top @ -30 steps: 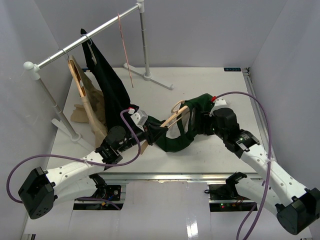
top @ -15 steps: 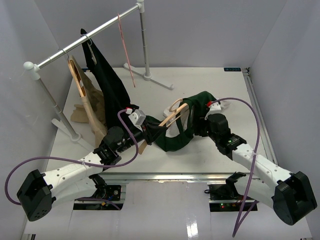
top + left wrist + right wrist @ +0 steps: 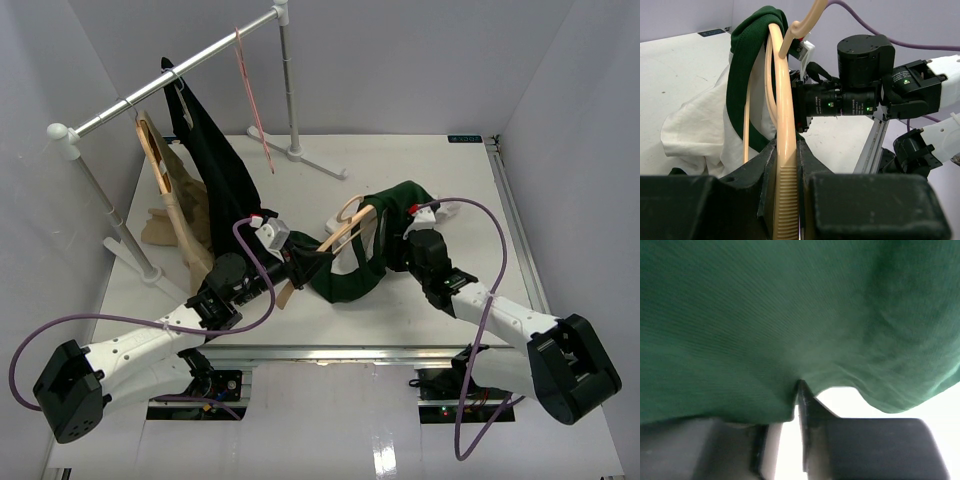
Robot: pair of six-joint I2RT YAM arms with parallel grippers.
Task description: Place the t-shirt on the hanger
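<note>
The dark green t-shirt point(image 3: 362, 282) with its cream panel lies bunched mid-table, draped over one arm of the light wooden hanger point(image 3: 347, 226). My left gripper point(image 3: 310, 264) is shut on the hanger's other arm and holds it tilted up off the table. In the left wrist view the ribbed hanger arm point(image 3: 785, 115) runs between the jaws of the left gripper point(image 3: 786, 170), and the t-shirt point(image 3: 747, 47) covers its far end. My right gripper point(image 3: 398, 258) is at the shirt's right side. In the right wrist view the right gripper point(image 3: 797, 390) pinches a fold of the green t-shirt point(image 3: 790, 315).
A clothes rail point(image 3: 170, 75) stands at the back left, carrying a black garment point(image 3: 215, 170), a tan garment point(image 3: 178, 215) and a thin pink wire hanger point(image 3: 252, 110). The rail's feet point(image 3: 315, 160) rest on the white table point(image 3: 440, 180).
</note>
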